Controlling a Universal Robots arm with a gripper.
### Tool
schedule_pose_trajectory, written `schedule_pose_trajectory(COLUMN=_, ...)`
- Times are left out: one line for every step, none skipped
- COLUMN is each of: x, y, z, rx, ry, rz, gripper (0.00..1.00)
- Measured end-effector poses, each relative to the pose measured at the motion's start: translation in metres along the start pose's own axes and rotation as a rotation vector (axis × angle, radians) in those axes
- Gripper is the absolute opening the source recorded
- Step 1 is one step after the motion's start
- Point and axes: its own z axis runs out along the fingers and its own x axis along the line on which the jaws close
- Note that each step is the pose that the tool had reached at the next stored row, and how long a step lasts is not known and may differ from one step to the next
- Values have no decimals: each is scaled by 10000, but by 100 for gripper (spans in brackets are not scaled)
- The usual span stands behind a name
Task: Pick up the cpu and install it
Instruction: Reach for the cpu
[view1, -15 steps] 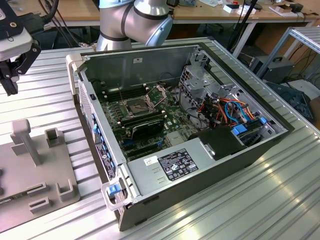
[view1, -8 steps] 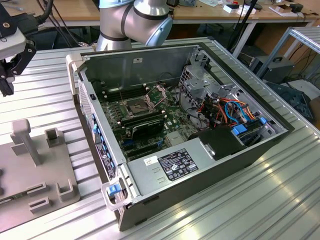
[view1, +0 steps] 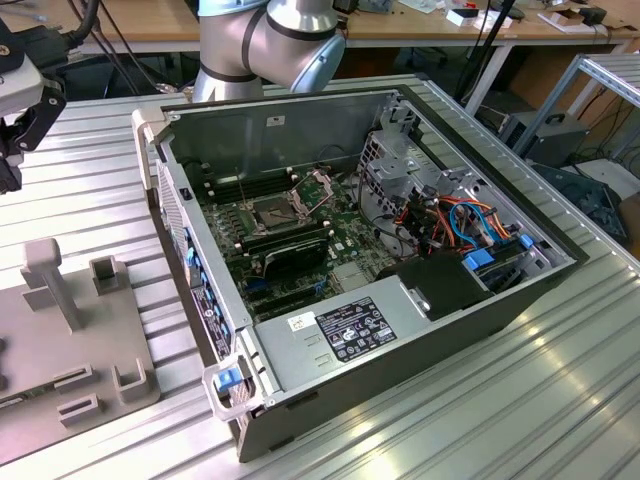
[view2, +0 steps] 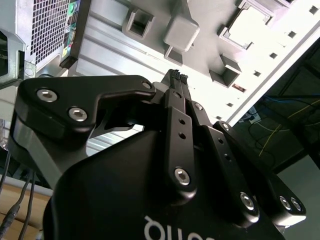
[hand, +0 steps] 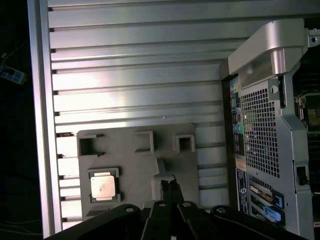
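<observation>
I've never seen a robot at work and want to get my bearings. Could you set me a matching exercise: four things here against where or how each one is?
Things:
1. cpu
2. gripper
3. computer case
4. cpu socket

Place or state:
A. shut, holding nothing
B. on the green board
C. in a recess of the grey tray
D. lying on its side, cover off

Pairs: 1-C, 2-A, 3-D, 4-B.
</observation>
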Motion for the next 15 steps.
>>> schedule_pose_trajectory(x=17, y=-1, z=0, rx=0, ry=0, rz=0, gripper=11)
schedule_pose_trajectory(x=17, y=-1, z=0, rx=0, ry=-1, rz=0, gripper=11)
schedule_pose_trajectory(x=17, y=-1, z=0, rx=0, ry=0, rz=1, gripper=11)
schedule_pose_trajectory(x=17, y=-1, z=0, rx=0, ry=-1, rz=0, gripper=11)
schedule_pose_trajectory(x=18, y=-1, z=0, rx=0, ry=0, rz=0, gripper=11)
schedule_pose_trajectory(x=18, y=-1, z=0, rx=0, ry=-1, rz=0, gripper=11)
schedule_pose_trajectory(x=18, y=-1, z=0, rx=0, ry=-1, rz=0, gripper=11)
schedule_pose_trajectory(x=18, y=-1, z=0, rx=0, ry=-1, rz=0, gripper=11)
schedule_pose_trajectory(x=21, y=-2, z=0, rx=0, ry=-1, rz=1, gripper=11)
schedule_pose_trajectory(x=27, y=-2, z=0, rx=-1, ry=-1, rz=3, gripper=11)
schedule_pose_trajectory(x=33, y=-2, z=0, rx=-1, ry=-1, rz=3, gripper=11)
schedule_pose_trajectory(x=40, y=-3, z=1, rx=0, ry=-1, rz=2, gripper=11)
schedule_pose_trajectory(x=57, y=-4, z=2, rx=1, ry=-1, rz=1, gripper=11)
schedule_pose_trajectory(x=70, y=-5, z=3, rx=1, ry=-1, rz=1, gripper=11)
schedule_pose_trajectory(x=80, y=-6, z=5, rx=0, ry=-1, rz=1, gripper=11)
